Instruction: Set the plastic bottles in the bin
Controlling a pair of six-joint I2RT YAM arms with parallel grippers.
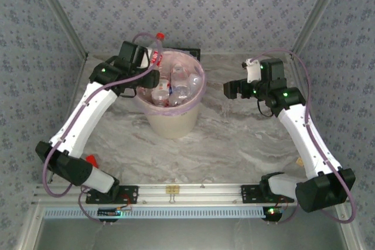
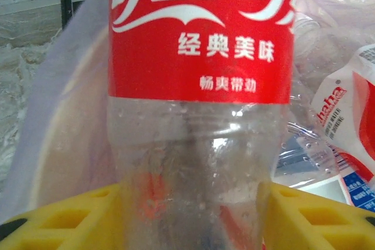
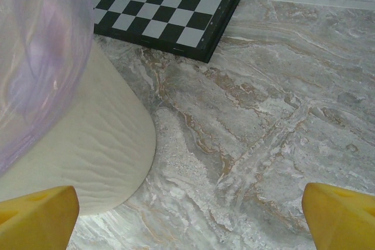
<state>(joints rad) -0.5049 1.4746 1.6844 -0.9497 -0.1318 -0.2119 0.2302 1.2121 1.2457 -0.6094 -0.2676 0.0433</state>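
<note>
- One Coca-Cola bottle (image 2: 199,57) – clear plastic, red label, red cap – is gripped low on its body by the left jaws; the yellow fingers (image 2: 316,215) press it from both sides.
- From above, that bottle stands nearly upright over the bin (image 1: 173,122), at the 10 o'clock edge of its rim, cap pointing toward the back wall.
- Several more plastic bottles (image 1: 179,86) already lie heaped inside the bin, within its pink bag (image 1: 199,86); one at 3 o'clock of the held bottle carries a white-and-red label (image 2: 345,115).
- The cream bin sits on the marble-patterned worktop (image 1: 234,139), toward 11 o'clock of its middle.
- The left arm (image 1: 88,109) reaches up from the near-left corner to the bin's rim.
- The right jaws stand wide with nothing between them – one yellow fingertip (image 3: 35,218) at each lower corner of the wrist view, bare worktop below.
- The right arm (image 1: 299,127) holds them at the bin's 3 o'clock, well apart from it.
- A folded chessboard (image 3: 164,10) lies flat at the bin's 12 o'clock, against the back wall.
</note>
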